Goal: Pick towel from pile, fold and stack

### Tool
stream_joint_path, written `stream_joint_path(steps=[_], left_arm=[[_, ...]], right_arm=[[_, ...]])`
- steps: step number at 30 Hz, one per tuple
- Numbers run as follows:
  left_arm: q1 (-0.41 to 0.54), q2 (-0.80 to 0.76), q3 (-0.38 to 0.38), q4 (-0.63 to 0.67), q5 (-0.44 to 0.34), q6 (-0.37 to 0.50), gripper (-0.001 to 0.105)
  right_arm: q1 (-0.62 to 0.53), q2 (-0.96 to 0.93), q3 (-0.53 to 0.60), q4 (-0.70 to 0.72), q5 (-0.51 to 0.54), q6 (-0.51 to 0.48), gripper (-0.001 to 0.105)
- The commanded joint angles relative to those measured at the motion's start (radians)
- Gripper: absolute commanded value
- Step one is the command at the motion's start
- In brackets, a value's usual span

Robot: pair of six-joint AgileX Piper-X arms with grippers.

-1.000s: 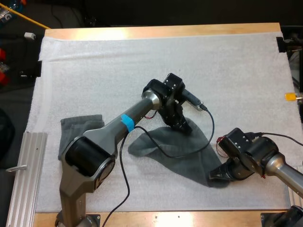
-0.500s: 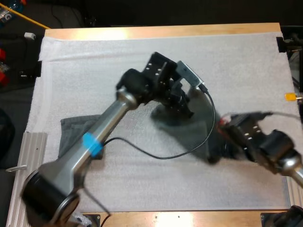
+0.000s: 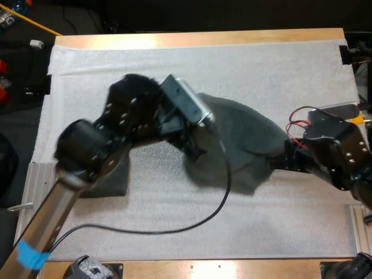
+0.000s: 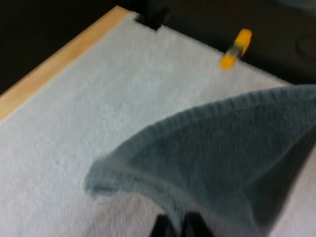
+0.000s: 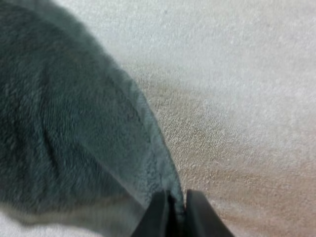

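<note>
The left tool (image 3: pixel 196 152) and right tool (image 3: pixel 280 163) are each pinching one end of the towel (image 3: pixel 244 139), so it's stretched between them over the mat (image 3: pixel 279 75), right of the middle of the bench (image 3: pixel 203 38); a second towel (image 3: pixel 107 183) lies near the left edge

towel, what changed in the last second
The left gripper and right gripper, each shut on the towel, lifted it from the mat and spread it between them: the left went leftward, the right toward the far side. The folded towel at the mat's left stayed put.
</note>
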Motion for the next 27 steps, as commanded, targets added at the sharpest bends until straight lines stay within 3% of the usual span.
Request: stream_joint_path(steps=[1,6,11,18,23,27], left_arm=[[-0.005,-0.018,-0.005,0.035,-0.012,-0.011,0.000],[-0.005,-0.079,-0.005,0.117,-0.010,-0.027,0.000],[-0.029,-0.136,-0.005,0.201,0.053,-0.061,0.000],[-0.115,-0.161,0.003,0.339,0.012,-0.082,0.000],[-0.125,-0.159,0.104,0.322,0.008,-0.098,0.000],[-0.118,-0.153,0.234,0.189,-0.026,-0.102,0.000]], right_arm=[[-0.003,-0.011,-0.036,0.036,0.005,-0.018,0.000],[-0.003,-0.031,-0.121,0.135,-0.050,-0.048,0.000],[-0.003,-0.077,-0.142,0.177,-0.192,-0.048,0.000],[-0.003,-0.110,-0.142,0.243,-0.307,-0.046,0.000],[-0.003,-0.101,-0.123,0.246,-0.360,-0.053,0.000],[-0.003,-0.072,-0.018,0.177,-0.328,-0.072,0.000]])
